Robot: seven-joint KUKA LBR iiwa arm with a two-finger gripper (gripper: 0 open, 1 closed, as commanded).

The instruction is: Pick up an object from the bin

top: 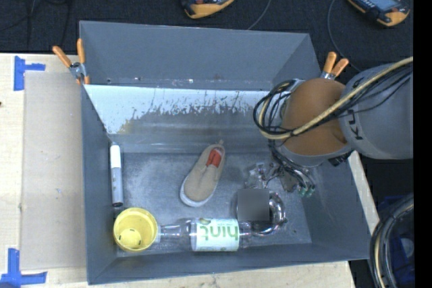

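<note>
My gripper point(286, 175) hangs low over the right part of the bin floor, under the arm's orange cover. Just below it lies a dark grey squarish thing point(251, 206) with a shiny metal loop point(275, 216) at its right side. To the left of the gripper a beige slipper-like shoe with a red patch point(203, 175) lies slanted in the middle of the bin. A clear bottle with a white and green label point(214, 234) lies on its side along the front wall, touching the dark thing's lower edge.
A yellow cup point(135, 228) lies at the front left, by the bottle's neck. A white marker with a dark cap point(115, 175) lies along the left wall. The arm and its cables cover the bin's right rim.
</note>
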